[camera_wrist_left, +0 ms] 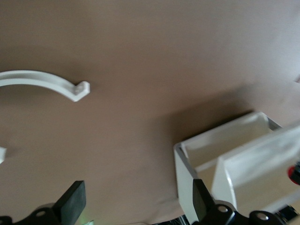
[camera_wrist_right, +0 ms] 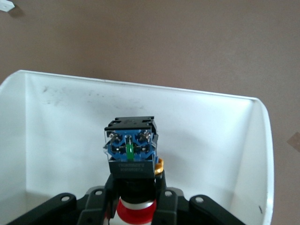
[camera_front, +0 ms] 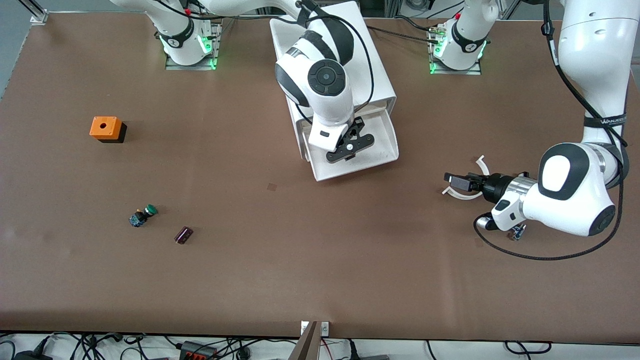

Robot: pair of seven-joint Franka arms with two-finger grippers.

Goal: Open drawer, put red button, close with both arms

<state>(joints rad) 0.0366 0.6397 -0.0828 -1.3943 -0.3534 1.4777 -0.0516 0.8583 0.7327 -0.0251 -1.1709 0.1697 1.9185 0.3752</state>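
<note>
The white drawer (camera_front: 387, 152) of the white cabinet (camera_front: 350, 45) stands pulled open. My right gripper (camera_front: 350, 146) hangs over the open drawer, shut on the red button (camera_wrist_right: 131, 152). The button's red cap sits between the fingers (camera_wrist_right: 101, 201) and its blue and black body points down at the drawer's white floor (camera_wrist_right: 61, 122). My left gripper (camera_front: 456, 182) is open and empty, high over bare table toward the left arm's end, apart from the drawer. In the left wrist view its black fingers (camera_wrist_left: 71, 202) stand wide apart, with the drawer (camera_wrist_left: 186, 171) beside them.
A green-capped button (camera_front: 144, 215), a small dark part (camera_front: 183, 235) and an orange box (camera_front: 106, 128) lie toward the right arm's end. White curved pieces (camera_front: 462, 195) lie by my left gripper. A small blue part (camera_front: 517, 232) shows under the left arm.
</note>
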